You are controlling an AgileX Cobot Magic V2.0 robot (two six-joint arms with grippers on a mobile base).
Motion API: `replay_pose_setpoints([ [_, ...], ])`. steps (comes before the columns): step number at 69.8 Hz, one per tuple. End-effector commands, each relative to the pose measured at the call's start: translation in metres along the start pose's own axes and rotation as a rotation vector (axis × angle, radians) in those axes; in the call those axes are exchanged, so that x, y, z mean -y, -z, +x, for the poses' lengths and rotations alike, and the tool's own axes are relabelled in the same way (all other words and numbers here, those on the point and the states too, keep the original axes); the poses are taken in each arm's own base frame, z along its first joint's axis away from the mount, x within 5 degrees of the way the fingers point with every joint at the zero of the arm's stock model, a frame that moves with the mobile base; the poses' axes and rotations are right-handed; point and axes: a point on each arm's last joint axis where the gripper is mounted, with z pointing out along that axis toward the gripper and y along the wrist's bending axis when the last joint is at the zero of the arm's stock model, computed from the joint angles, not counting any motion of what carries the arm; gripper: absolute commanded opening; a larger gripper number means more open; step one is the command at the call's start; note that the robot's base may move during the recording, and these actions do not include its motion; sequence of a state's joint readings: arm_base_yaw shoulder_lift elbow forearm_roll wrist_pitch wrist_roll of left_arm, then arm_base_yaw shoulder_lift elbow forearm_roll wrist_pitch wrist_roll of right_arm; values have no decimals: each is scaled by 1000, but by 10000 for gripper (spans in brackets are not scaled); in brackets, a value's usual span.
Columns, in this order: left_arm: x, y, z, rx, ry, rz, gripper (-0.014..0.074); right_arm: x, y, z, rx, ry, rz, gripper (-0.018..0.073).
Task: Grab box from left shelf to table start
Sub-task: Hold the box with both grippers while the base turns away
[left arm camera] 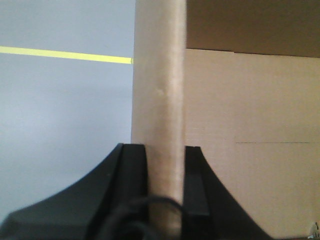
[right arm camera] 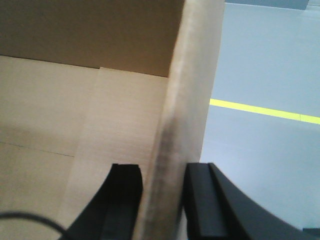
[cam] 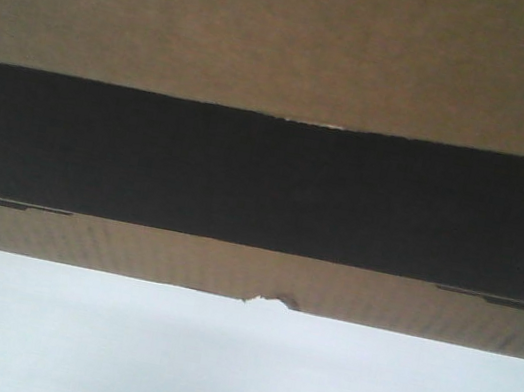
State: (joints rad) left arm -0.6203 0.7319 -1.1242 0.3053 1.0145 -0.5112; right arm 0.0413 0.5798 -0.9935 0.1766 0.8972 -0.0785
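The brown cardboard box (cam: 288, 48) fills the upper part of the front view, its wide black panel (cam: 265, 176) facing me. Below its lower edge lies the grey floor (cam: 231, 373). My left gripper (left arm camera: 165, 147) is shut on the box's upright left wall (left arm camera: 159, 90), one black finger on each side. In the same way, my right gripper (right arm camera: 162, 167) is shut on the right wall (right arm camera: 192, 75). Both wrist views show the box's bare cardboard inside (left arm camera: 250, 125). The left shelf is out of view.
Outside the box walls, both wrist views show grey floor (left arm camera: 60, 115) crossed by a yellow line (left arm camera: 65, 54), which also runs through the right wrist view (right arm camera: 265, 110). A small tear (cam: 269, 302) marks the box's bottom edge.
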Motion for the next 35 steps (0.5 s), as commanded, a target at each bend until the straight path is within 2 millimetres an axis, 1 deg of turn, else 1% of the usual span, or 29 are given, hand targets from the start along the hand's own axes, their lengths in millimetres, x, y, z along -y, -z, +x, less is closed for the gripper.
replay_pose_setpoints([
  [1, 16, 16, -19, 160, 101, 206, -104, -3, 8, -21, 182, -6, -24, 59],
  [35, 16, 16, -19, 160, 101, 206, -104, -3, 8, -21, 183, -6, -24, 59],
])
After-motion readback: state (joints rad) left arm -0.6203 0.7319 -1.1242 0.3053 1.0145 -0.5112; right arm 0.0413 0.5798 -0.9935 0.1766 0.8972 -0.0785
